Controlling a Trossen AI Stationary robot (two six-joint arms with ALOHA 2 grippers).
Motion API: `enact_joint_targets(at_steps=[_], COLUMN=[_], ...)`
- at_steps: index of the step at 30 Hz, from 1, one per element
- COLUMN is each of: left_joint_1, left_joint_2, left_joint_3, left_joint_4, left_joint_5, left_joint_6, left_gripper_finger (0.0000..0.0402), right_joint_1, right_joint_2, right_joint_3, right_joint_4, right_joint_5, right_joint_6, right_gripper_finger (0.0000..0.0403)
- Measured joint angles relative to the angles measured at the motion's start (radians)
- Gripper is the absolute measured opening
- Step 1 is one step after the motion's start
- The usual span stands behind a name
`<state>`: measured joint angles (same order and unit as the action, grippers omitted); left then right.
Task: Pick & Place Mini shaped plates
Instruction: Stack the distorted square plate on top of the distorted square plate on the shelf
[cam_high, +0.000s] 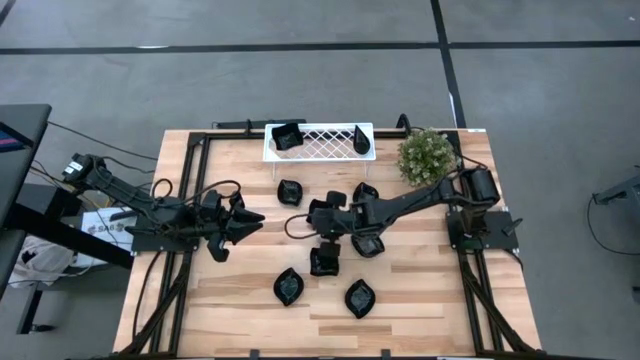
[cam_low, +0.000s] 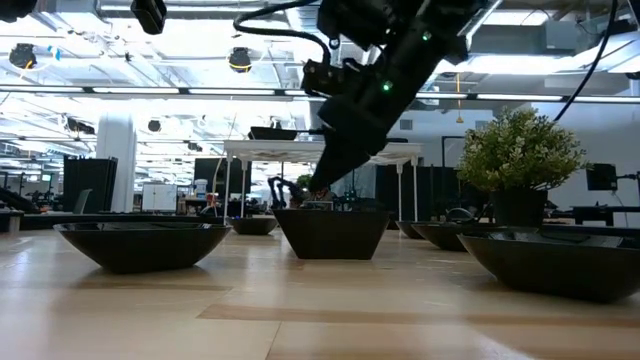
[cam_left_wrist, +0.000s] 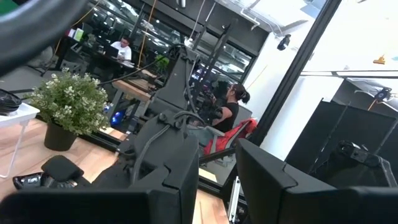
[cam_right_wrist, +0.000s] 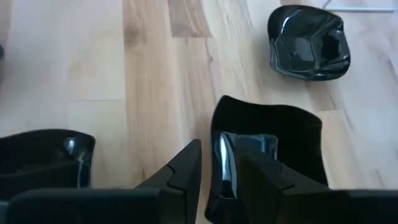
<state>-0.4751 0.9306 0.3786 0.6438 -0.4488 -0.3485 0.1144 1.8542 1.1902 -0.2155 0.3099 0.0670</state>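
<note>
Spanning the wooden surface (cam_high: 420, 300), scattered mini shaped plates (cam_high: 288, 287) await the white tray (cam_high: 320, 143). Right gripper (cam_right_wrist: 217, 163), spread, straddles a square plate's (cam_right_wrist: 292, 134) rim for pinching. Left gripper (cam_high: 245, 217) idles aside, spread.

Two plates (cam_high: 287, 137) in tray (cam_high: 320, 143), about seven on table (cam_high: 420, 290)

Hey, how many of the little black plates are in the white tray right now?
2. One black plate sits at the left end of the white tray, another plate at its right end. None seems hidden there.
</note>
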Motion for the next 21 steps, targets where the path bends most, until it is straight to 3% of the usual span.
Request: enact_joint_targets(at_steps=[9, 14, 21], left_joint_1=[0.0, 0.0, 0.0], left_joint_2=[0.0, 0.0, 0.0], left_joint_3=[0.0, 0.0, 0.0], left_joint_4=[0.0, 0.0, 0.0], left_joint_5=[0.0, 0.0, 0.0], left_joint_6=[0.0, 0.002, 0.003], left_gripper_finger=[0.0108, 0.0108, 0.0108], right_joint_1=[0.002, -0.006, 0.004], right_joint_2=[0.0, 0.0, 0.0], right_joint_3=[-0.061, -0.067, -0.067], right_joint_4=[0.092, 0.1, 0.114], right_joint_5=[-0.009, 0.056, 0.052], right_joint_6=[-0.051, -0.05, -0.049], right_gripper_finger=[0.0091, 0.0093, 0.0141])
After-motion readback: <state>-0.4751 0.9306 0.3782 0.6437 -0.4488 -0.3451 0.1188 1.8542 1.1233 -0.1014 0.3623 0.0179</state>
